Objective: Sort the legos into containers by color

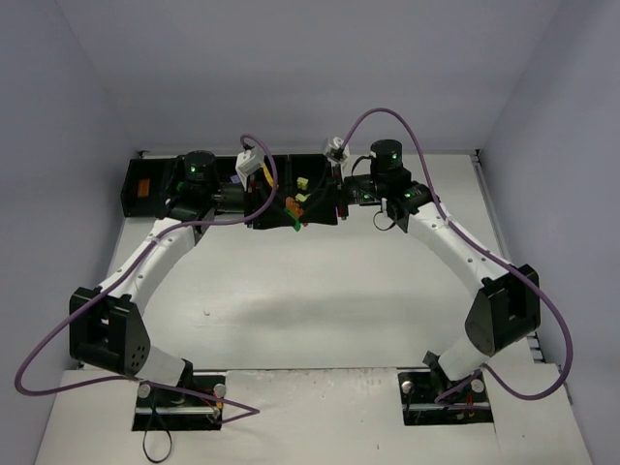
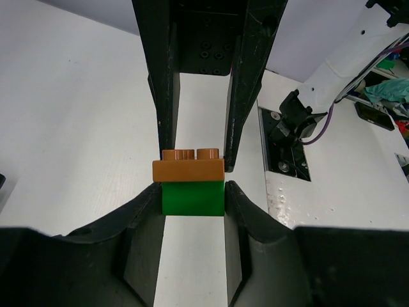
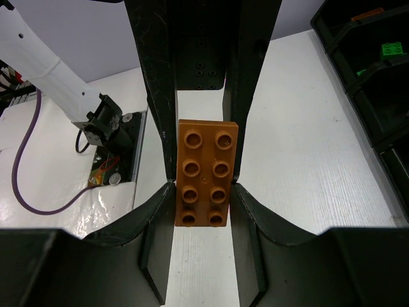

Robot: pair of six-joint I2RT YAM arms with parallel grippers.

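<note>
Seen from above, two white robot arms reach toward a row of joined black bins (image 1: pixel 131 174) along the far edge of a white surface (image 1: pixel 320 291), and their tools come close together near the right end of the row. The left tool (image 2: pixel 192 187) is closed narrowly on a two-brick stack (image 2: pixel 190 185). The stack is a long orange-brown brick (image 2: pixel 188 167), seen end-on, with its studs on top, sitting on a smooth dark green brick (image 2: pixel 193 198) and overhanging it slightly on the left. The right tool (image 3: pixel 203 176) pinches the same long orange-brown brick (image 3: pixel 206 173) by its long sides. That brick's top faces the camera and shows eight round studs in two rows of four. At the right edge of that wrist view the bins stand open, and one holds a small bright green brick (image 3: pixel 390 50). From above, small yellow pieces (image 1: pixel 302 182) show in a bin toward the right end, too small to describe further.
</note>
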